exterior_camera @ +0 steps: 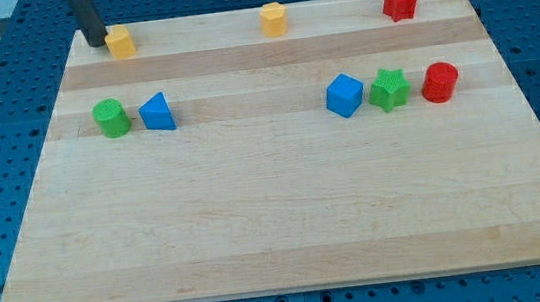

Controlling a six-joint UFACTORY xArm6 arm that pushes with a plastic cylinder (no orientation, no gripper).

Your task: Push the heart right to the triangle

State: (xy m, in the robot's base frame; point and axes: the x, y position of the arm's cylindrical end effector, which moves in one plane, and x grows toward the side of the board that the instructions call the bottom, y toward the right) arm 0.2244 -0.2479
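Observation:
A yellow heart-like block (120,41) sits near the board's top left corner. My tip (97,41) rests on the board just to the heart's left, close to or touching it. A blue triangle (157,113) lies lower down, slightly right of the heart, with a green cylinder (111,117) right beside it on its left.
A yellow hexagon-like block (274,18) and a red star (399,2) sit along the wooden board's (277,221) top edge. A blue cube (344,95), a green star (389,89) and a red cylinder (440,82) form a row at the right.

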